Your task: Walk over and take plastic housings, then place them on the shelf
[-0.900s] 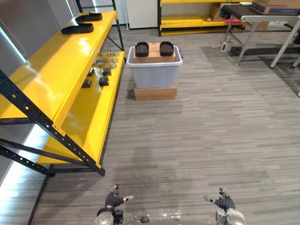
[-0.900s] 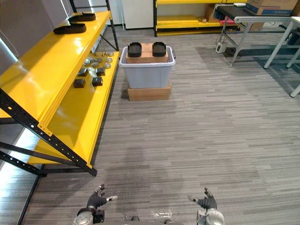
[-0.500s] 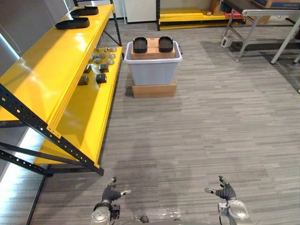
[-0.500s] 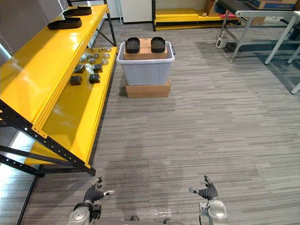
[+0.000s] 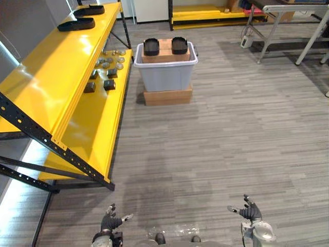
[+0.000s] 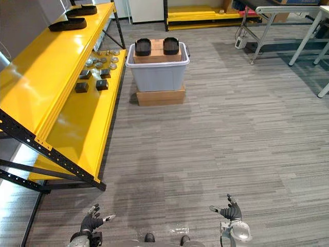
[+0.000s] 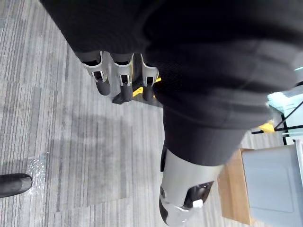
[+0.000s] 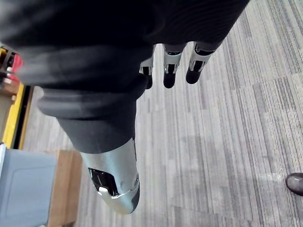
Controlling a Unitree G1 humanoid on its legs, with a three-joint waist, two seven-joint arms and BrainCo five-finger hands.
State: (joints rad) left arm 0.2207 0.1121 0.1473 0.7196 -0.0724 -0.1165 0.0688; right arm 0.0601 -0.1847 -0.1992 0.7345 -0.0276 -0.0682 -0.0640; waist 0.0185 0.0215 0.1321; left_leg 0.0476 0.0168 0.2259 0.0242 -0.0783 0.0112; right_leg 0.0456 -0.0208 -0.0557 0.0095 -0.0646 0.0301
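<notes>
While they hang near me, my left robot hand (image 5: 109, 223) and right robot hand (image 5: 250, 211) are spread, empty; two black plastic housings (image 5: 151, 46) sit far ahead on a cardboard box (image 5: 164, 44) in a grey bin (image 5: 165, 76); two further housings (image 5: 76, 23) lie far left on the yellow shelf (image 5: 54, 77).
</notes>
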